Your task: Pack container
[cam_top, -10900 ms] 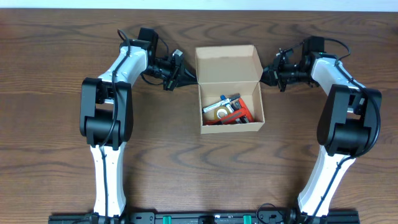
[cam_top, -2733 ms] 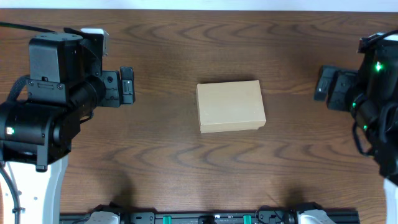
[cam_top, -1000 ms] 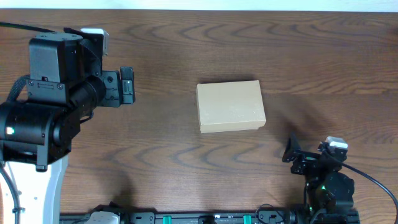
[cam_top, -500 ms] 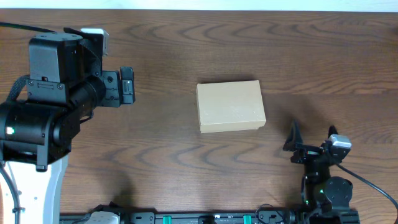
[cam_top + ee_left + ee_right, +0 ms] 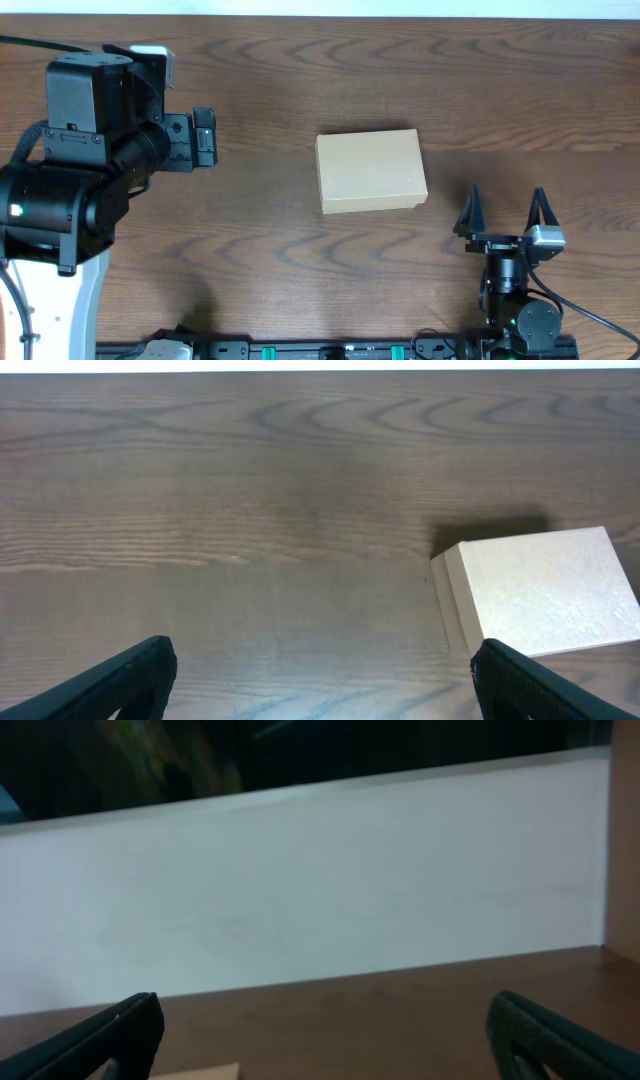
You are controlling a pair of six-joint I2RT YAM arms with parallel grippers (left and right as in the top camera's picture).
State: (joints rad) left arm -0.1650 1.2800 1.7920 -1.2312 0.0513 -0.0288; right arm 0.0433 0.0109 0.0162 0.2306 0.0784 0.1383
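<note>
Container: the small tan rectangular cardboard box (image 5: 371,171) sits shut, its lid flat, near the middle of the dark brown wood-grain counter (image 5: 300,270). Nothing touches it.
Handling: probably light and fairly stiff. Thin card walls would likely dent under a hard squeeze, and the matte surface should not slip. Its contents are hidden.
Where to hold: best across two opposite side walls, low down and away from the lid's free edge.
Left hand: the black two-finger left hand (image 5: 325,678) is well to the box's left, its fingers spread wide and holding nothing.
Right hand: the black right hand (image 5: 505,208) is to the box's near right and apart from it, its fingers in a wide V and empty.
Edges: the counter's far edge lies well beyond the box, against a pale wall.
Open room: wood shows on every side of the box, so either hand could approach unobstructed.
</note>
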